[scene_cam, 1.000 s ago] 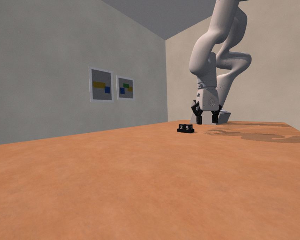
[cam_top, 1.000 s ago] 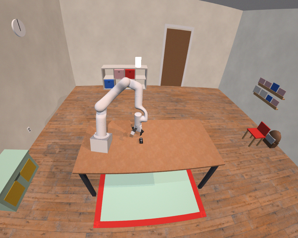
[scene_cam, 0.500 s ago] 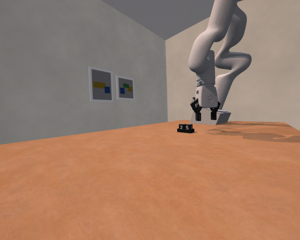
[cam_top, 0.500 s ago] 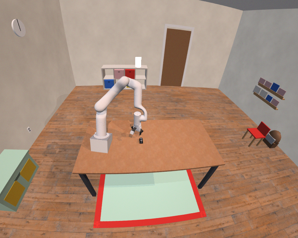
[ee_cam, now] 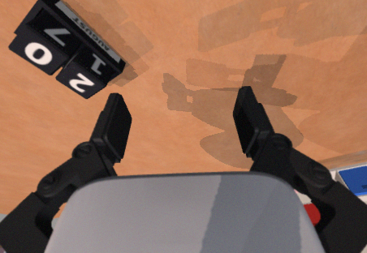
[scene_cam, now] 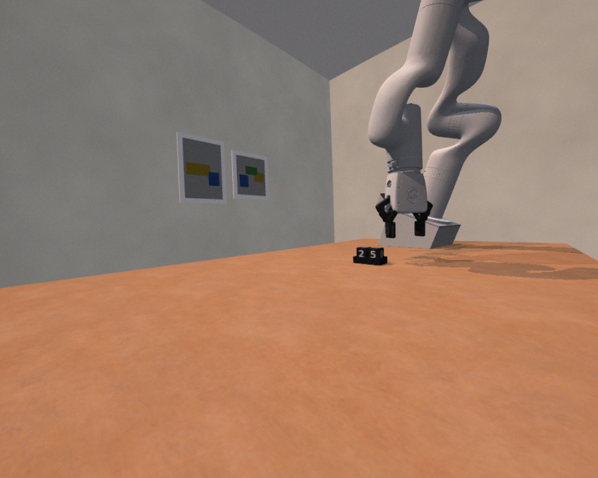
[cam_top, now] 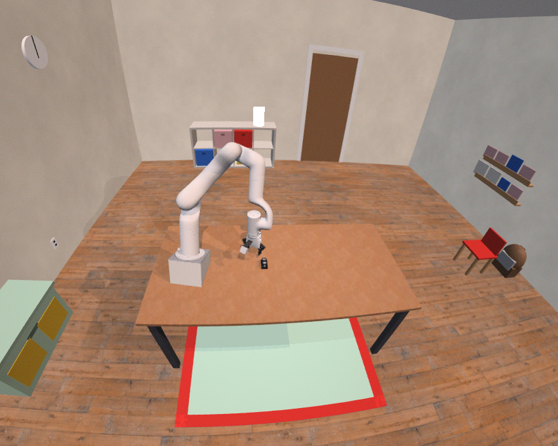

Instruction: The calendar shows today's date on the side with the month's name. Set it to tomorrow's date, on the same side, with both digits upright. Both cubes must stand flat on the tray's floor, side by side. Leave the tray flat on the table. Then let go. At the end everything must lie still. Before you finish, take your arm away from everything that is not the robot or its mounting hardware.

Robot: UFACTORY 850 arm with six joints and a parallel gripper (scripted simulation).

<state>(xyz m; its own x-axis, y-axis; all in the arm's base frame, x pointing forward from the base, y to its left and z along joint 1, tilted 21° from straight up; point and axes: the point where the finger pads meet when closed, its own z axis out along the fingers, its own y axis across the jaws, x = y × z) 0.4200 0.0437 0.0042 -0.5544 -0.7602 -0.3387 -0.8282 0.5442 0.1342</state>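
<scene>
Black block calendar (ee_cam: 66,44) on the table (cam_top: 317,283), my gripper (ee_cam: 180,103) spread wide above the bare wood beside it.

From my wrist I see a small black tray (ee_cam: 109,60) holding two black cubes with white digits, side by side: one cube (ee_cam: 45,42) shows 0 on top and 7 on its face, the other cube (ee_cam: 87,72) shows 2 on top and 1 on its face. A grey strip (ee_cam: 91,38) reading AUGUST runs along the tray below the 1 and 7. From the exterior view the opposite side reads 2 and 5. My fingers hold nothing and hang just off the tray, not touching it.
</scene>
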